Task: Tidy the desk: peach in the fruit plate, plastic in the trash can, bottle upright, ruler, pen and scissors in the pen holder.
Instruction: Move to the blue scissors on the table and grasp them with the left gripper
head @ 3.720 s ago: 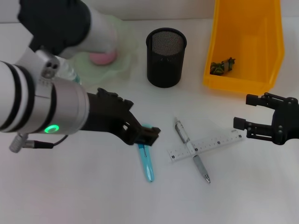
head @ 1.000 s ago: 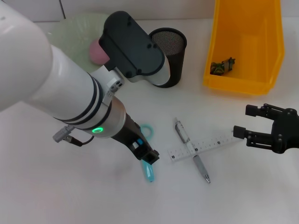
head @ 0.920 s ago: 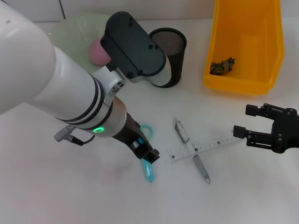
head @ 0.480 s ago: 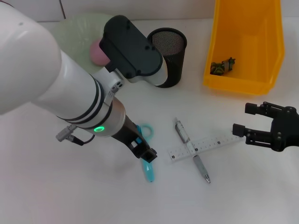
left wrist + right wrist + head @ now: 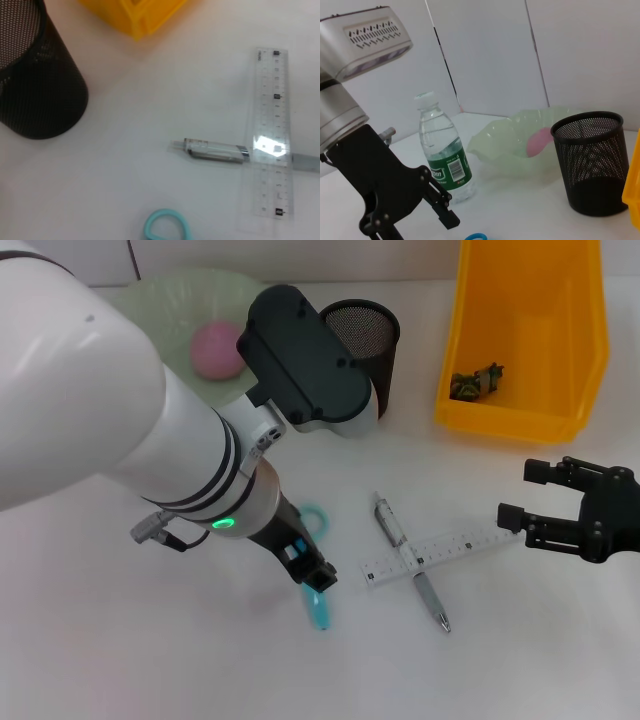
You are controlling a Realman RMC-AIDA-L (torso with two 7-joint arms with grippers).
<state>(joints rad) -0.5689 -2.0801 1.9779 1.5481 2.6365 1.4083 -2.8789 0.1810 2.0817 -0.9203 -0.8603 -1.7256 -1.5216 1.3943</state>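
One peach [image 5: 217, 350] in fruit plate [image 5: 150, 302]; right gripper [image 5: 522, 498] jaws apart; left jaws unclear

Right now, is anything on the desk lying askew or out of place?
Yes. The clear plastic ruler lies across the grey pen, forming a cross on the white desk. The teal-handled scissors lie flat beneath the left gripper; all three are outside the black mesh pen holder.

— Where do my desk things lie?
— Pink peach [image 5: 217, 349] sits in the green fruit plate [image 5: 160, 302]. Bottle [image 5: 445, 148] upright. Clear ruler [image 5: 441, 554] crosses over the pen [image 5: 410, 560]; teal scissors [image 5: 316, 562] flat beside them, mesh pen holder [image 5: 368, 350] behind.
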